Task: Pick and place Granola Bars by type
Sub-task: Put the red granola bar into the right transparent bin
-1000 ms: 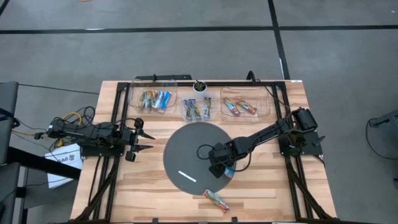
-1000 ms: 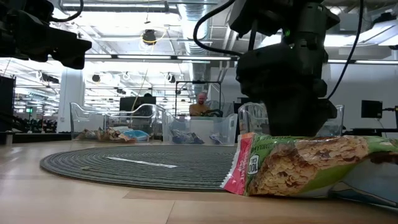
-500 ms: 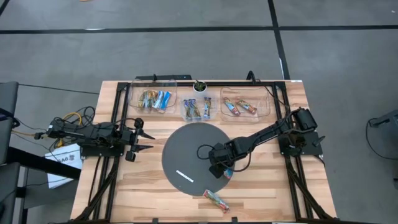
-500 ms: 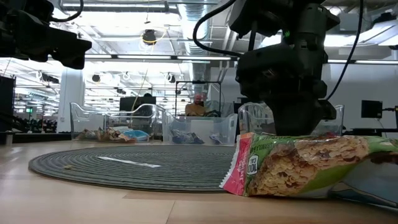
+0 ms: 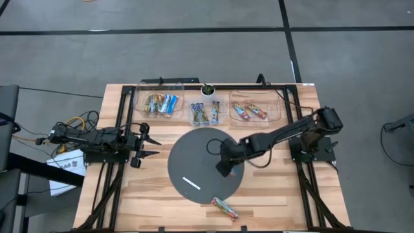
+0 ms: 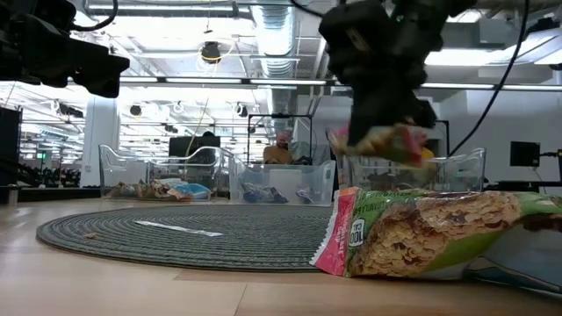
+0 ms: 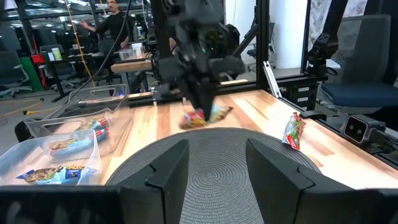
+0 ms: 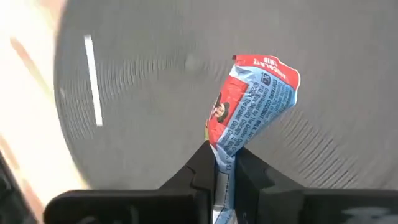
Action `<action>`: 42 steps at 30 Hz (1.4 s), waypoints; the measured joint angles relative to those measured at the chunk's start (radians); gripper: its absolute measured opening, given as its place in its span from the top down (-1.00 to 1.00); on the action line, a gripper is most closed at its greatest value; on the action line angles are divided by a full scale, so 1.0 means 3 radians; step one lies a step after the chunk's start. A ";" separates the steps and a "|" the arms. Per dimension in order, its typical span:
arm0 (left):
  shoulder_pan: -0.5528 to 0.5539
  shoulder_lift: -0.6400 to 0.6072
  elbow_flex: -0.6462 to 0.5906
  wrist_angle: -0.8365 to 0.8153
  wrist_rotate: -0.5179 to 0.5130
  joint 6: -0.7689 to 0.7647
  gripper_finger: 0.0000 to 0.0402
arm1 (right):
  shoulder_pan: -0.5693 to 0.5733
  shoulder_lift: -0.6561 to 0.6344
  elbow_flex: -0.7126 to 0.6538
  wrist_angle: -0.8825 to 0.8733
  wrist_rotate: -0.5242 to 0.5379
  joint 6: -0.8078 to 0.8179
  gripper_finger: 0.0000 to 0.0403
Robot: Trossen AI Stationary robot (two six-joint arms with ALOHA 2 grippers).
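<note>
The right pincer (image 5: 223,169) is clamped on a red-and-blue bar (image 8: 249,106) and holds it in the air above the round grey mat (image 5: 194,162). A second bar (image 5: 224,207) lies on the worktop (image 5: 155,200) just off the mat's near edge. The other bars lie in three clear trays (image 5: 162,103) along the far side. The left pincer (image 5: 147,145) waits at the left, fingers apart.

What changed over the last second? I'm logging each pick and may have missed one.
The right gripper closed on a granola bar at the round mat's right edge and lifted it up over the mat. The left gripper, the bar near the front edge and the trays stayed put.
</note>
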 joint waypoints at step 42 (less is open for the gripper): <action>0.0000 0.0000 0.0000 -0.0001 0.0001 0.0000 0.24 | -0.2139 -0.0779 0.0008 -0.0672 0.1512 -0.2372 0.92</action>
